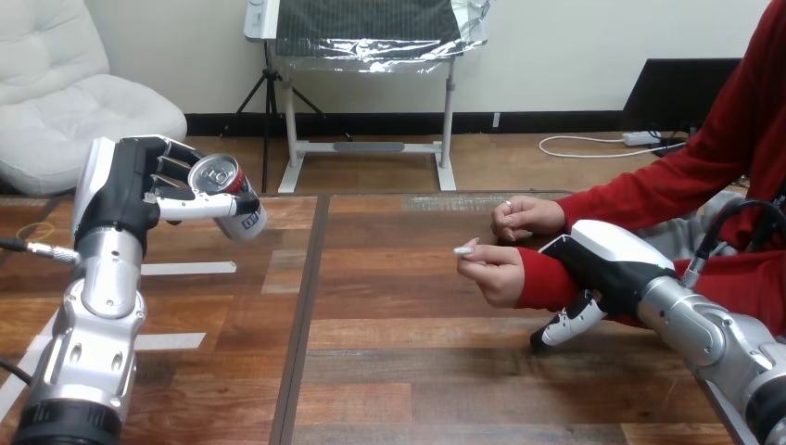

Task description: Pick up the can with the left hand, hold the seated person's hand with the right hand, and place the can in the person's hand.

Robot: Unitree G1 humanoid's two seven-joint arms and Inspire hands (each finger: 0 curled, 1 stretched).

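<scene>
Fingers (172, 169) of my left hand (130, 190) are clamped on the can (229, 197), with the thumb across its near side and the rest over its far side. The can is red and white, tilted so that its silver top faces me. It is held in the air, clear of the table (389, 371), at about 10 o'clock in the head view.

Fingers (567, 326) of my right hand (607, 260) curl under the person's wrist, while the white back of the hand lies over the red sleeve (547, 283). This grip is at 3 o'clock in the view.

The person's hand (491, 271) projects from that sleeve toward 9 o'clock. It is raised just above the table and its own digits are loosely curled. It lies at 4 o'clock from the can and well apart from it.

Surroundings:
- The person's other hand (525, 215) sits just beyond the held one, at 1 o'clock from it and near it.
- Between the can and the person's hand, only bare table shows, crossed by a dark seam (306, 306) that runs from 12 to 6 o'clock.
- Two white tape strips (188, 268) lie flat on the table at 6 o'clock from the can, beside my left forearm.
</scene>
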